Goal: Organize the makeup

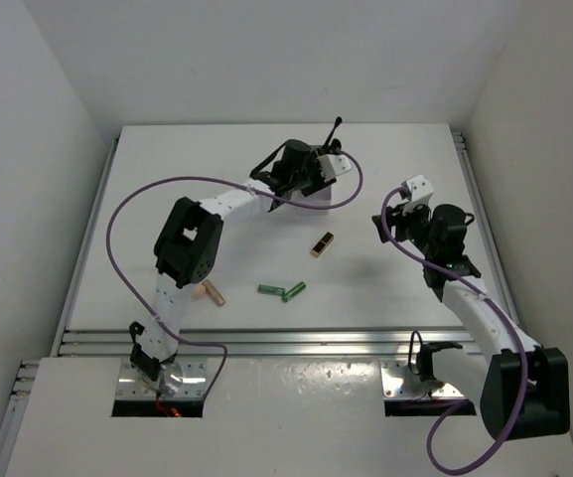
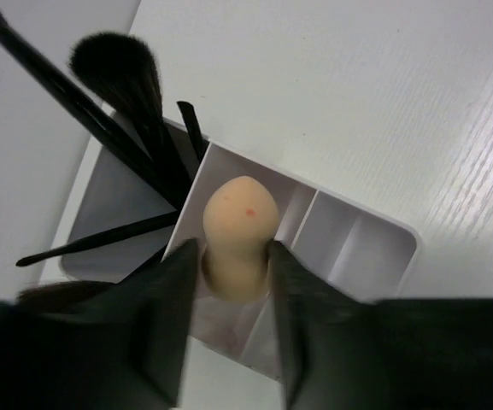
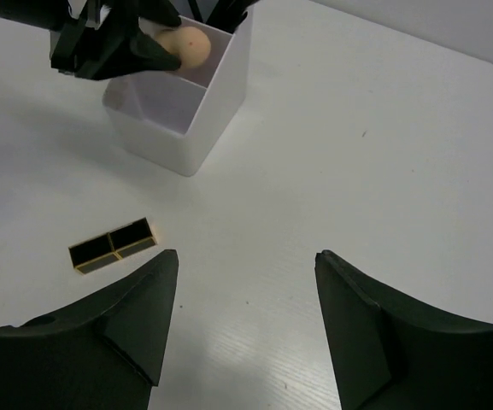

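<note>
My left gripper [image 2: 233, 256] is shut on the beige sponge [image 2: 237, 222] and holds it at the opening of the middle compartment of the white box [image 2: 374, 232]. Several slim black brushes [image 2: 126, 94] stand in the compartment beside it. In the top view the left gripper [image 1: 316, 179] covers most of the box. On the table lie the black-gold lipstick [image 1: 322, 243], two green tubes [image 1: 271, 289] [image 1: 294, 291] and the tan-gold tube [image 1: 213, 293]. My right gripper [image 3: 248, 256] is open and empty above bare table, right of the lipstick [image 3: 112, 245].
The box [image 3: 186, 128] stands at the back middle of the table, with one brush handle [image 1: 334, 131] sticking up behind it. White walls close in the table on the left, right and back. A metal rail [image 1: 286, 341] runs along the near edge.
</note>
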You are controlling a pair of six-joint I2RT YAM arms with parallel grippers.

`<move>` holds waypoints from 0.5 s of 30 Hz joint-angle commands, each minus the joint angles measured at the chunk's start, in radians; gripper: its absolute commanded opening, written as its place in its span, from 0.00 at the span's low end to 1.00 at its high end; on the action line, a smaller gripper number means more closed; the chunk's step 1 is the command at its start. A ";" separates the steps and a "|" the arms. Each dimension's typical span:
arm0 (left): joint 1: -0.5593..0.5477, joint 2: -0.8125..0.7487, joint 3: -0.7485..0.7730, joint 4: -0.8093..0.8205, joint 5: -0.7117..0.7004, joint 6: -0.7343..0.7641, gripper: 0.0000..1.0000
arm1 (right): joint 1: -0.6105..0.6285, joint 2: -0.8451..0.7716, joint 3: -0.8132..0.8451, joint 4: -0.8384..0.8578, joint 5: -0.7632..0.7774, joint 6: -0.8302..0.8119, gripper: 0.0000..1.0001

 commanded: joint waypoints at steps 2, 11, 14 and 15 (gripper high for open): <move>0.004 0.008 0.062 -0.028 0.022 -0.025 0.58 | -0.005 0.003 0.086 -0.085 -0.046 -0.049 0.69; 0.050 -0.153 0.125 -0.161 0.003 -0.089 0.73 | 0.050 0.131 0.239 -0.272 -0.148 -0.037 0.71; 0.059 -0.277 0.077 -0.184 -0.021 -0.144 0.75 | 0.133 0.205 0.284 -0.278 0.119 0.184 0.70; 0.059 -0.303 0.062 -0.194 -0.032 -0.166 0.75 | 0.133 0.231 0.284 -0.286 0.182 0.228 0.70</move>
